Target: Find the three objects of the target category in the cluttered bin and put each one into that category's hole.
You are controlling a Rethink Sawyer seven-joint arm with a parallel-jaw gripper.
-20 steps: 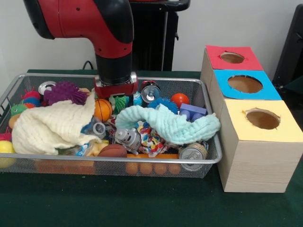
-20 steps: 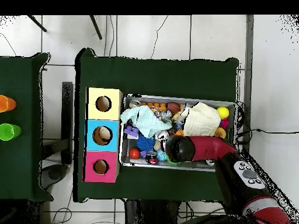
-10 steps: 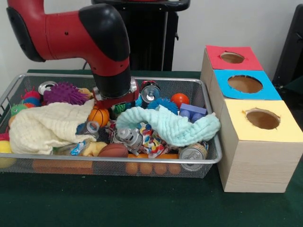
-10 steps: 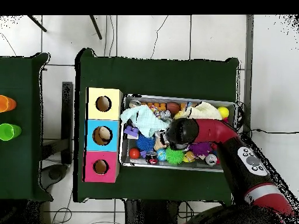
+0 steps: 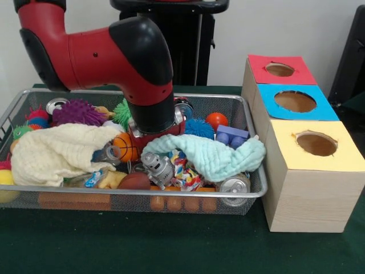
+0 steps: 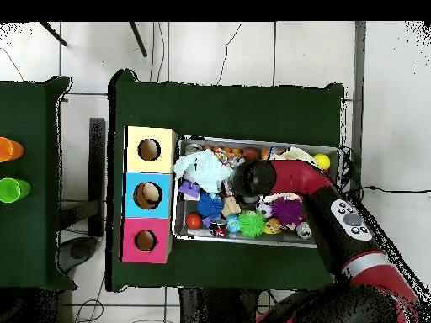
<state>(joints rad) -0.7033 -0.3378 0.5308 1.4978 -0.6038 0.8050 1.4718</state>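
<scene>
The claw (image 5: 155,136) is sunk into the middle of the wire bin (image 5: 142,194), its tips hidden behind the arm's black wrist and the heaped clutter, so I cannot tell whether it is released or clenched. It sits just beside a small orange basketball (image 5: 124,146) and touches the upper edge of the mint-green cloth (image 5: 208,155), which drapes across the bin's right half. A cream cloth (image 5: 54,153) covers the left half. In front of the wrist lie a grey toy robot (image 5: 158,167), a brown football (image 5: 134,181) and a drinks can (image 5: 234,185) against the front mesh. Behind are a purple spiky ball (image 5: 77,110), a green spiky ball (image 5: 122,112), a blue spiky ball (image 5: 199,127) and a red ball (image 5: 217,120). Right of the bin stands the wooden box with red (image 5: 279,69), blue (image 5: 295,101) and yellow (image 5: 316,144) holes.
</scene>
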